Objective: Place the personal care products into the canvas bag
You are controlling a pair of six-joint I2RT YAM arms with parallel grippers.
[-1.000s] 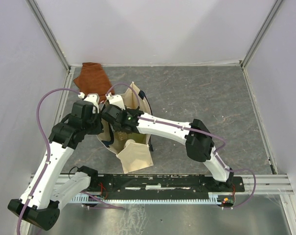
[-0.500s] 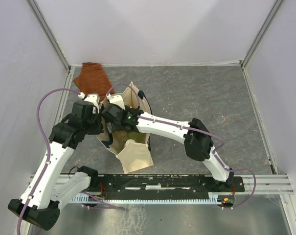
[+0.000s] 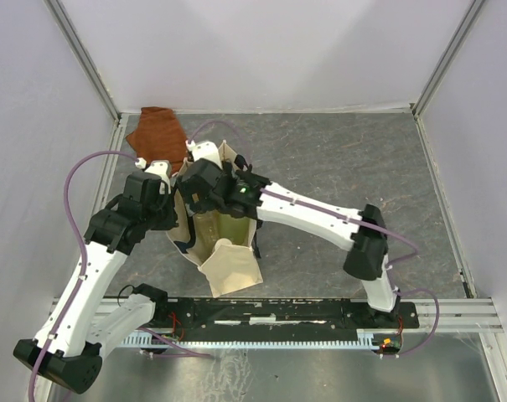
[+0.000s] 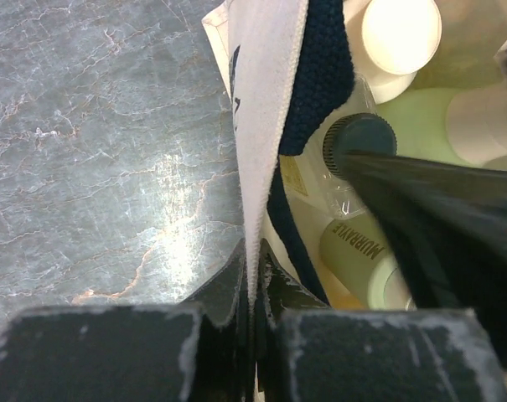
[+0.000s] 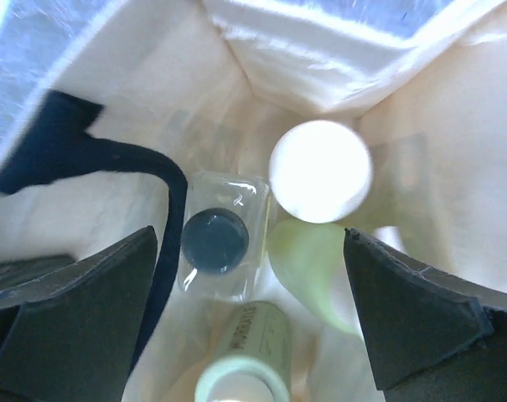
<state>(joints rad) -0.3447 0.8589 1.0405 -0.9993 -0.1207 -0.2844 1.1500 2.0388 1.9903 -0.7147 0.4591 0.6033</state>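
While the left gripper (image 4: 251,283) is pinching the canvas bag (image 4: 266,84) by its wall, the right gripper (image 5: 250,314) is hanging over its mouth, jaws spread wide, empty. Inside are resting the clear dark-capped bottle (image 5: 214,243), cream bottle (image 5: 320,172) and two pale green bottles (image 5: 307,260).

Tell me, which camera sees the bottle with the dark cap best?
Right wrist: it looks straight down on the bottle inside the canvas bag. Left wrist catches its cap, partly covered. Top view hides it.
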